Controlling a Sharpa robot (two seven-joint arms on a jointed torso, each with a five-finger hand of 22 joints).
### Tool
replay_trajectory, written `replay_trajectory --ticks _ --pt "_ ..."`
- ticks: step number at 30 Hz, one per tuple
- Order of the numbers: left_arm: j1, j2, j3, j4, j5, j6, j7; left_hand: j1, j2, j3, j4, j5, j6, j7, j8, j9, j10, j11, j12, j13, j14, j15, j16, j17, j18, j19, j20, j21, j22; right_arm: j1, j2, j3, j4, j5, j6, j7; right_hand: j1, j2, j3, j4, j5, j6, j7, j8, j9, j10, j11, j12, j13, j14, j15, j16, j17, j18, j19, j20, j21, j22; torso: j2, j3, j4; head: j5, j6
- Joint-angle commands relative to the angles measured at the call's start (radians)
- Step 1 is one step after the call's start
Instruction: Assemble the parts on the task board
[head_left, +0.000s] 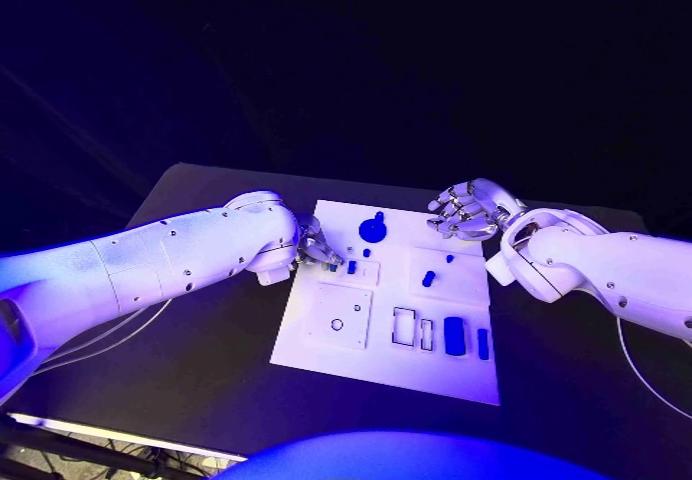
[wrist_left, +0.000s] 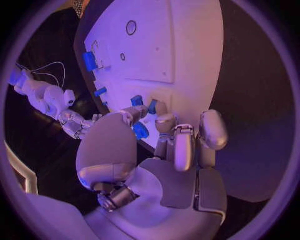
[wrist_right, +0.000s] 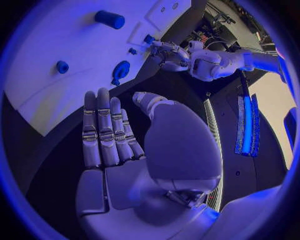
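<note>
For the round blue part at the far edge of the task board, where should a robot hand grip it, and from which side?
Probably by the round blue part's disc rim, pinched from above. It lies flat on the task board with a small stub on one side and bare board around it. The right hand, open beside it, looks nearest.

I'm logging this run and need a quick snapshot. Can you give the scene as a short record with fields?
surface: black table
task board: white plate, mid-table
left hand: at the board's left edge, fingers on small blue parts
right hand: open, holding nothing, beside the board's far right corner
round blue part: lies near the board's far edge
</note>
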Motion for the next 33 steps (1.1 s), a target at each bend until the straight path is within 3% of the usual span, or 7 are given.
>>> replay_trajectory --ticks 1,10,18,23,28,32,33 --pt "-0.001 0.000 -0.001 0.000 -0.002 0.018 -0.005 0.005 -0.007 -0.013 0.004 -0.004 0.004 0.006 0.007 -0.002 -0.010 0.000 -0.007 0.001 0.082 -0.003 0.003 0.172 -0.013 0.002 -0.003 -0.005 -0.002 0.000 0.000 0.000 0.001 -0.004 0.012 0.009 -0.009 0.000 -0.004 0.000 0.003 -0.008 0.035 0.004 -0.002 -0.002 0.006 -0.005 -0.002 0.000 0.008 -0.006 -0.001 0.010 -0.001 0.003 -0.004 -0.001 0.000 -0.0004 0.0000 0.000 0.000" --pt "-0.001 -0.003 0.000 0.001 -0.001 0.012 -0.001 0.012 -0.018 -0.080 0.024 -0.011 0.005 0.007 0.008 -0.012 -0.009 0.001 -0.007 0.006 0.082 -0.003 0.003 0.173 -0.013 0.003 -0.002 -0.006 -0.001 -0.001 0.001 0.000 -0.001 -0.003 0.010 0.011 -0.014 0.001 -0.010 0.001 0.004 -0.022 0.050 0.011 -0.007 -0.035 0.025 -0.025 -0.050 -0.066 0.033 -0.073 -0.032 0.006 -0.045 0.025 -0.055 -0.052 0.000 -0.0012 0.0002 -0.001 0.002" --pt "-0.001 -0.008 0.001 0.004 0.011 -0.014 0.011 -0.006 0.007 -0.169 0.028 -0.086 0.005 0.006 0.008 -0.027 -0.010 0.001 -0.011 0.007 0.082 -0.002 0.003 0.173 -0.012 0.003 -0.002 -0.007 -0.002 -0.001 0.002 0.000 -0.002 -0.001 0.012 0.013 -0.014 0.002 -0.016 0.000 0.004 -0.035 0.058 0.019 -0.009 -0.055 0.034 -0.037 -0.084 -0.089 0.044 -0.104 -0.054 0.008 -0.066 0.038 -0.069 -0.085 0.000 -0.0010 0.0001 -0.001 0.002" --pt "-0.002 -0.013 0.006 0.008 0.018 -0.048 0.027 -0.021 0.050 -0.264 0.029 -0.173 0.003 0.006 0.013 -0.038 -0.013 0.000 -0.016 0.004 0.082 -0.003 0.001 0.170 -0.011 0.001 -0.002 -0.011 -0.006 -0.003 0.002 0.000 -0.002 0.000 0.010 0.015 -0.013 0.002 -0.017 0.000 0.004 -0.038 0.059 0.020 -0.009 -0.057 0.036 -0.038 -0.090 -0.091 0.046 -0.108 -0.058 0.008 -0.068 0.040 -0.069 -0.091 0.000 -0.0008 -0.0001 -0.003 0.005" --pt "-0.002 -0.027 0.014 0.021 0.029 -0.093 0.062 -0.022 0.064 -0.285 0.029 -0.183 0.001 0.006 0.014 -0.041 -0.018 0.001 -0.022 -0.006 0.079 -0.003 -0.003 0.160 -0.009 -0.006 -0.002 -0.017 -0.015 -0.005 0.001 0.000 -0.003 0.001 0.011 0.017 -0.013 0.003 -0.018 -0.001 0.004 -0.040 0.060 0.022 -0.010 -0.060 0.037 -0.038 -0.095 -0.093 0.047 -0.112 -0.062 0.008 -0.071 0.042 -0.069 -0.096 0.000 -0.0001 -0.0001 -0.008 0.007" --pt "-0.002 -0.040 0.026 0.040 0.042 -0.147 0.121 0.003 0.092 -0.300 0.028 -0.170 -0.029 0.017 0.002 -0.052 -0.071 0.010 -0.072 -0.084 0.064 0.002 -0.028 0.108 0.002 -0.043 0.001 -0.054 -0.070 -0.007 0.001 0.000 -0.003 0.002 0.011 0.019 -0.011 0.005 -0.017 -0.001 0.005 -0.036 0.059 0.028 -0.009 -0.057 0.036 -0.037 -0.102 -0.095 0.048 -0.116 -0.067 0.009 -0.073 0.043 -0.069 -0.103 -0.001 0.0005 0.0005 -0.010 0.009" --pt "-0.002 -0.044 0.030 0.046 0.049 -0.163 0.141 0.010 0.096 -0.305 0.028 -0.167 -0.043 0.024 -0.005 -0.057 -0.105 0.015 -0.104 -0.136 0.061 0.007 -0.033 0.099 0.005 -0.055 0.004 -0.065 -0.086 -0.007 0.001 0.000 -0.003 0.003 0.011 0.020 -0.011 0.006 -0.017 -0.002 0.005 -0.035 0.059 0.028 -0.009 -0.057 0.036 -0.037 -0.103 -0.095 0.048 -0.117 -0.067 0.009 -0.074 0.044 -0.069 -0.104 0.000 0.0006 0.0008 -0.011 0.009"
